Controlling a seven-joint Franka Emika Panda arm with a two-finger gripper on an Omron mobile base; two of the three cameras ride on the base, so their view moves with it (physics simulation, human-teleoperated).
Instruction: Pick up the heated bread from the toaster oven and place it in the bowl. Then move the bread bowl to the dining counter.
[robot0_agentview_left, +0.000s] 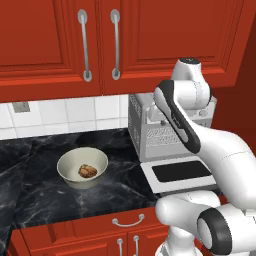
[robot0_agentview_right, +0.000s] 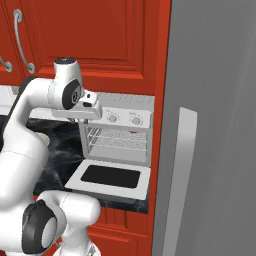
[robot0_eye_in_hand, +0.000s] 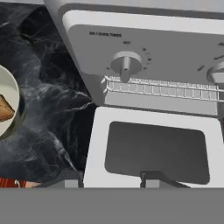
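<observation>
1. The robot's white arm (robot0_agentview_left: 200, 135) bends up from the floor in front of the counter and reaches over the open toaster oven door.
2. The gripper (robot0_eye_in_hand: 111, 181) hangs above the door and looks down at it. Only the dark tips of its two fingers (robot0_eye_in_hand: 148, 178) peek in, one toward the door's left edge and one over the window, with a gap between them and nothing in that gap. I cannot tell for sure how wide the jaws stand.
3. The black marble counter (robot0_agentview_left: 45, 195) sits on red cabinets with silver handles.
4. The cream-white bowl (robot0_agentview_left: 82, 167) stands on the counter, left of the toaster oven and apart from it. A brown lumpy piece of bread (robot0_agentview_left: 87, 171) lies inside the bowl.
5. The toaster oven (robot0_agentview_right: 120, 132) stands at the right end of the counter, next to a tall grey panel (robot0_agentview_right: 215, 125). Its door (robot0_agentview_right: 110, 177) is dropped flat, black window up.
6. Inside, the wire rack (robot0_agentview_right: 120, 140) shows. I cannot make out any food on it.
7. Red wall cabinets (robot0_agentview_left: 100, 40) hang above, over white tiles.
</observation>
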